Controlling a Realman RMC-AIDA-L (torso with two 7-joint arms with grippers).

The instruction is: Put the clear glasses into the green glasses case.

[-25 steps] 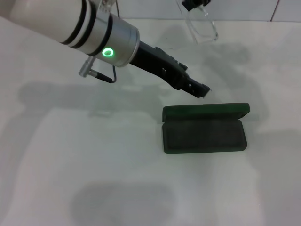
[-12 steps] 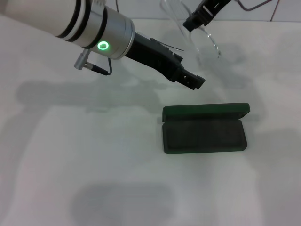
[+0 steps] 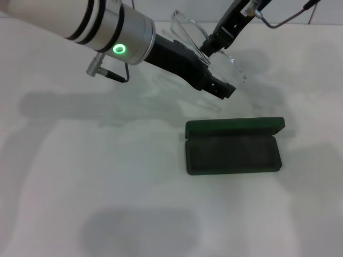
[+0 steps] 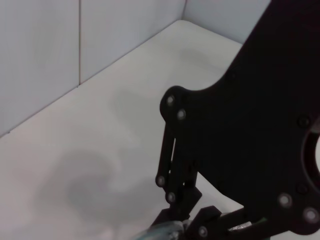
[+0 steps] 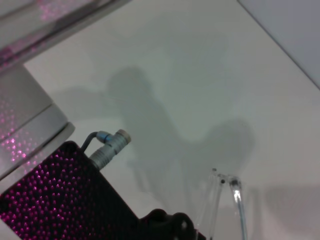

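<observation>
Head view: right gripper comes in from the far side, pinched on the clear glasses, which hang in the air above the table, beyond the far edge of the green glasses case. Grip looks to be on the frame near the lens top, lens facing down toward the case, one arm trailing back over the left arm. Case lies open, lid laid back on the far side, dark lining up, nothing in it. Left gripper hovers just under and beside the glasses, near the case lid; can't tell whether its fingers are spread or closed.

Left wrist view: mostly black gripper linkage against table and wall. A clear edge of the glasses visible at the bottom, by the fingers; no case visible.

Right wrist view: two thin clear arms of the glasses stick out, the left arm's body alongside.

Handling, my read: light, stiff-but-springy plastic, smooth and slippery, the arms flex and could snag. Hold at the bridge or top rim, not the arms. Width roughly matches the case length, so alignment matters.
</observation>
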